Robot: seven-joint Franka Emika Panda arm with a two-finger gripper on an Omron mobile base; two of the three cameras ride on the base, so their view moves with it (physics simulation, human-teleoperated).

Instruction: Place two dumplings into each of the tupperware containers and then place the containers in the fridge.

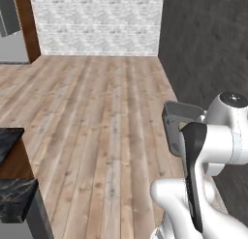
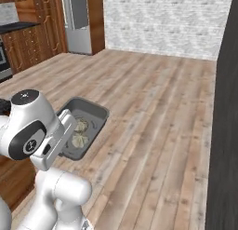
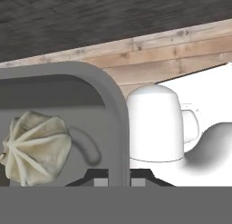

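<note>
A grey tupperware container point(image 2: 93, 113) hangs in the air over the wooden floor, level, with two pale dumplings point(image 2: 80, 126) lying inside. In the hand view my gripper point(image 3: 118, 178) is shut on the container's rim point(image 3: 115, 123), and one pleated dumpling point(image 3: 37, 148) sits just inside that rim. From the left base view the container point(image 1: 173, 124) shows side-on in front of my white wrist. The silver-grey fridge point(image 2: 76, 22) stands far off at the back left between brown cabinets, and it also shows as the fridge point(image 1: 10, 37) at the upper left.
Dark marble counter ends point(image 1: 12, 199) jut in at the lower left. A dark wall point(image 2: 224, 131) runs along the right side. A pale brick wall point(image 2: 162, 19) closes the back. Wooden cabinets point(image 2: 32, 43) line the far left. Open plank floor point(image 1: 97, 112) lies ahead.
</note>
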